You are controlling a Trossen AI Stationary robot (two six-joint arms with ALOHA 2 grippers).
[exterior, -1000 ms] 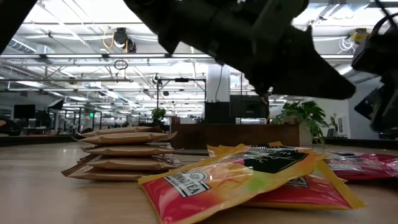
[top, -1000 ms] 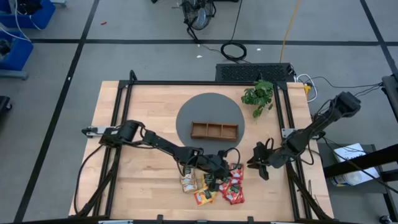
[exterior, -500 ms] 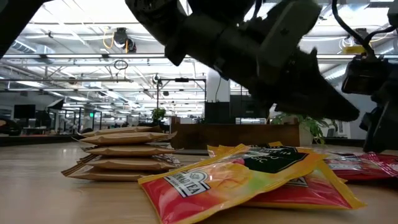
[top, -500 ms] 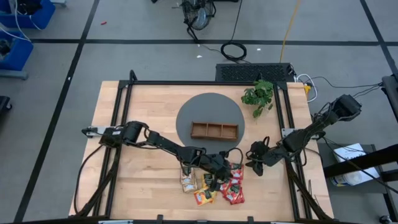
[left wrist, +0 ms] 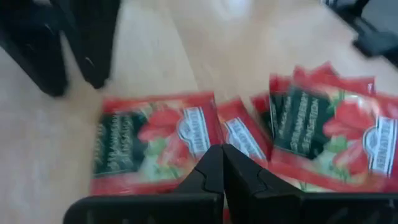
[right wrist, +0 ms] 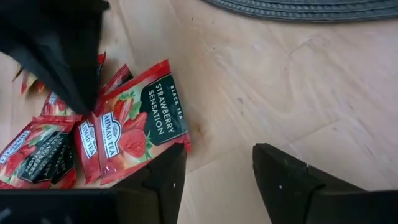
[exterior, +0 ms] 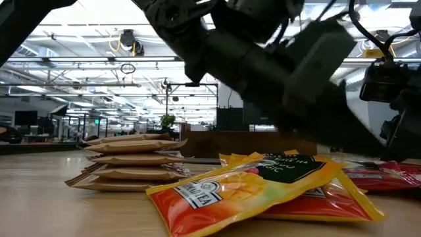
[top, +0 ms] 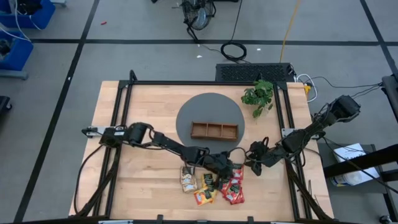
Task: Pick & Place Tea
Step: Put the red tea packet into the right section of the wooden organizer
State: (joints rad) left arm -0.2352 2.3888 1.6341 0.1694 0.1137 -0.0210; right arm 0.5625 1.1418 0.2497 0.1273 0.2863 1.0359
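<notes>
The tea sachets (top: 211,185) are lying in a loose cluster on the wooden table (top: 137,124), nearer the front edge than the brown 3-compartment tray (top: 214,130), which is sitting on a round grey mat (top: 186,112). In the cluster, the beige sachets (exterior: 131,161) are forming a stack, two orange-yellow sachets are lying in the middle, and the red strawberry sachets (right wrist: 134,127) are on the side nearest the right arm. The left gripper (left wrist: 222,163) is hovering over the red sachets with its fingers pressed together, holding nothing. The right gripper (right wrist: 214,171) is waiting just beside the same red sachets, fingers partly open and empty.
</notes>
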